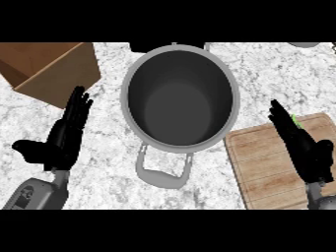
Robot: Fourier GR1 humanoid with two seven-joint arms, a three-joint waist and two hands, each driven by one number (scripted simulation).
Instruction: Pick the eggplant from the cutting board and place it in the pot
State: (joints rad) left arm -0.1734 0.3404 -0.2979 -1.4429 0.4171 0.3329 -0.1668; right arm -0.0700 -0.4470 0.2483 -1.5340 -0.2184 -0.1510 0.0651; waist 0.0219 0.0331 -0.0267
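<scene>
Marbled worktop [112, 167] carrying pot [179, 96] and cutting board [272, 167]; right hand [307, 150] flat-fingered over mostly hidden eggplant [295, 120], left hand [63, 135] likewise empty; probably light, smooth, slippery: grasp mid-body.

Head view, steeply down, seemingly near

Item one: open brown cardboard box [43, 66], upper left, standing on the surface [105, 167], its opening facing up and its interior shadowed. Item two: white-and-grey speckled stone surface, spanning the whole view. Item three: a pale rounded object [303, 44], cut off by the upper right edge, kind not determinable.
</scene>
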